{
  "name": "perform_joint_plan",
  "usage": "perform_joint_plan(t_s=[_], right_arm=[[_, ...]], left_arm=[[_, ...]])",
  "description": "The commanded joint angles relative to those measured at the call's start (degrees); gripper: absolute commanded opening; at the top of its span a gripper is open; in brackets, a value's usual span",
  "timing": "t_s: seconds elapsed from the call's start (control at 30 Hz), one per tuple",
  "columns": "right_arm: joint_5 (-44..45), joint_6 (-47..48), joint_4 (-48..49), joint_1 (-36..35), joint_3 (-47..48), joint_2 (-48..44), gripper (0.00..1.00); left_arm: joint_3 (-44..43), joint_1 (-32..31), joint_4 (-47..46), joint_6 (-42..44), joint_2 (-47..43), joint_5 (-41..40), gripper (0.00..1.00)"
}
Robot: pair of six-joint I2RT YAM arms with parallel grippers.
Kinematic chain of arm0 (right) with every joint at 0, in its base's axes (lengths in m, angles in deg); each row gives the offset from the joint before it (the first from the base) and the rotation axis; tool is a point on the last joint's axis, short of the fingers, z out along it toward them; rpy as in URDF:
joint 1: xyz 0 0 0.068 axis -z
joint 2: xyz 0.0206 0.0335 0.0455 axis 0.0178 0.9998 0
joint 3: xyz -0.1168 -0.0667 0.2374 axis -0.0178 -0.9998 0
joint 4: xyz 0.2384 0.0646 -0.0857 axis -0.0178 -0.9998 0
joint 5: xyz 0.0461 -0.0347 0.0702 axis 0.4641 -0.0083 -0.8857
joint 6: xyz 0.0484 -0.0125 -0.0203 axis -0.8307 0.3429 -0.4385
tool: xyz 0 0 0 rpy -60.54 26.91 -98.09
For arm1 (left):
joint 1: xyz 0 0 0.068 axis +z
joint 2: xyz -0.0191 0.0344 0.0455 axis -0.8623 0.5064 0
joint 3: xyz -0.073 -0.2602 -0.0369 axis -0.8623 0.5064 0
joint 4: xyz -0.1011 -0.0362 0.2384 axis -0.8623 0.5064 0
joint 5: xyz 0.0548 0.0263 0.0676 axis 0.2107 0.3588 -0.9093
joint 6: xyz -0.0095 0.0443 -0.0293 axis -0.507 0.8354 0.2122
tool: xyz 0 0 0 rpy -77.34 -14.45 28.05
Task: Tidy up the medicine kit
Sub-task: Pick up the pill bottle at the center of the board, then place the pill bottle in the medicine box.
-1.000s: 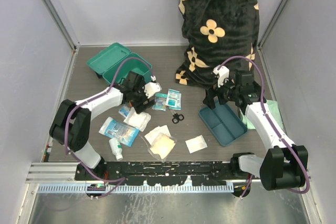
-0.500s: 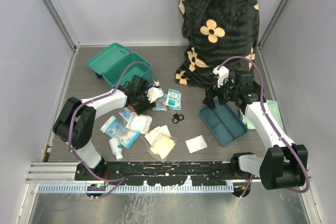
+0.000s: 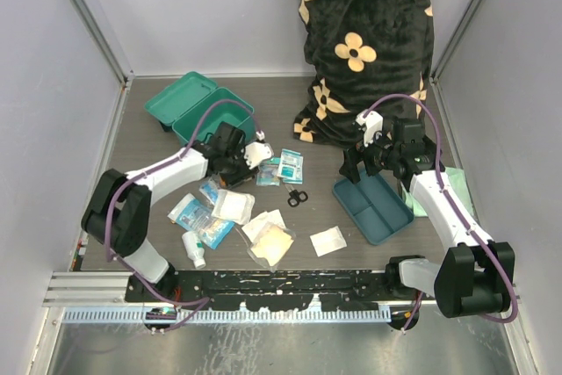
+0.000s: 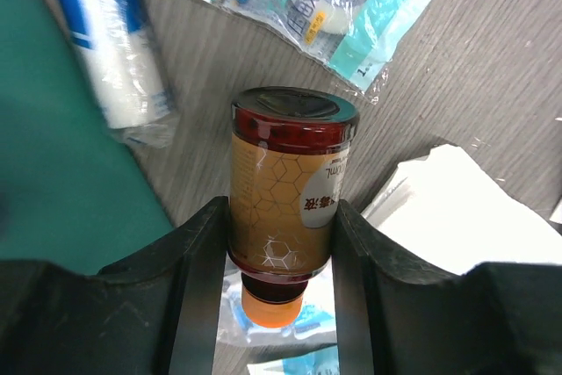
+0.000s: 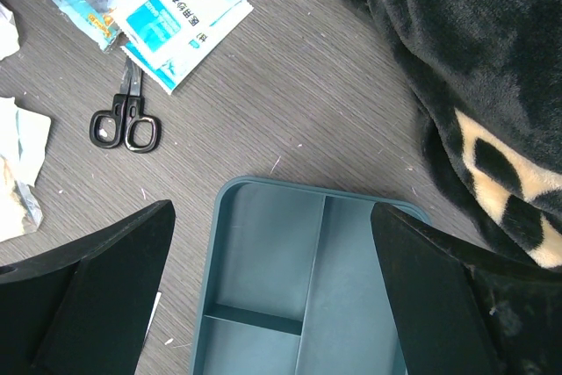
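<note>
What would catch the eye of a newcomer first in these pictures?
First the big black plush cloth with cream flowers, heaped at the table's far edge. Then the scattered medicine packets at the near left, with the open medicine kit behind them. In the left wrist view, a brown bottle with an orange cap sits between the fingers of the left gripper.

Light is coming in soft and even from overhead; table (image 3: 290, 94) is reading bright, with faint, short shadows falling under the arms. Black blanket (image 3: 369, 32) is crushing to near-solid dark. Left wrist view: glare is streaking the brown bottle (image 4: 290, 191) on its dark end and label, white roll (image 4: 114, 50) is smearing, medicine kit (image 4: 61, 155) is going soft, near jaws are sitting out of focus. Right wrist view is reading sharp on the woodgrain.
</note>
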Motion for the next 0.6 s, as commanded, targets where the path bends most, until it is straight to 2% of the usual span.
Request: perform_joint_plan(t_s=[0.0, 0.3, 0.57], right_arm=[[-0.46, 0.58, 0.78, 0.14, 0.48, -0.33, 1.00], [-0.42, 0.63, 0.77, 0.14, 0.48, -0.39, 1.00], [-0.50, 0.65, 0.79, 0.19, 0.46, -0.77, 1.00]], left_arm=[[-6.72, -0.23, 4.14, 0.07, -6.25, 2.99, 0.26], [-17.58, 2.30, 11.53, -4.63, -10.13, 4.14, 0.23], [-29.02, 9.13, 13.94, -12.56, -5.18, 3.09, 0.21]])
